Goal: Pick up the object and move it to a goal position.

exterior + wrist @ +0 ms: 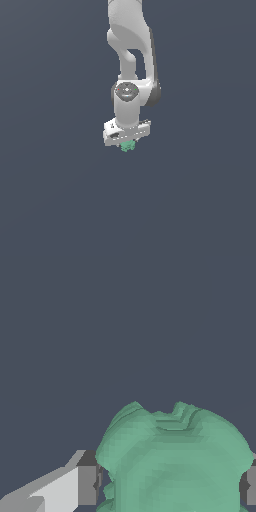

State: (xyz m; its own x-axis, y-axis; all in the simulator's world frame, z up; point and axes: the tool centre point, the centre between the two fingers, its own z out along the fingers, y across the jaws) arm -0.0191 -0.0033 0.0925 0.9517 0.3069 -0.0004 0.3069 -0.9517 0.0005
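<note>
The object (128, 146) is a small green lump with a bumpy skin. It sits right under the white gripper (127, 145) and touches it. The gripper is at the end of the robot arm (131, 60), which comes down from above. In the wrist view the object (175, 461) fills the space between the two fingers (87, 485), one on each side of it.

The floor (50, 200) around it is plain dark grey. No shadow or mark shows if the lump is lifted or resting on the floor, so that cannot be told. No goal mark shows either.

What could go wrong? The lump is bumpy and round, so the fingers may press on only a few bumps. If the arm moves fast or jerks, the lump could turn or slip out and fall. It also seems to stick out past the fingertips, so it could bump the floor if the arm goes low.

The gripper is closed down on the object. Its fingers are only as far apart as the lump is wide, and they hold nothing else.
</note>
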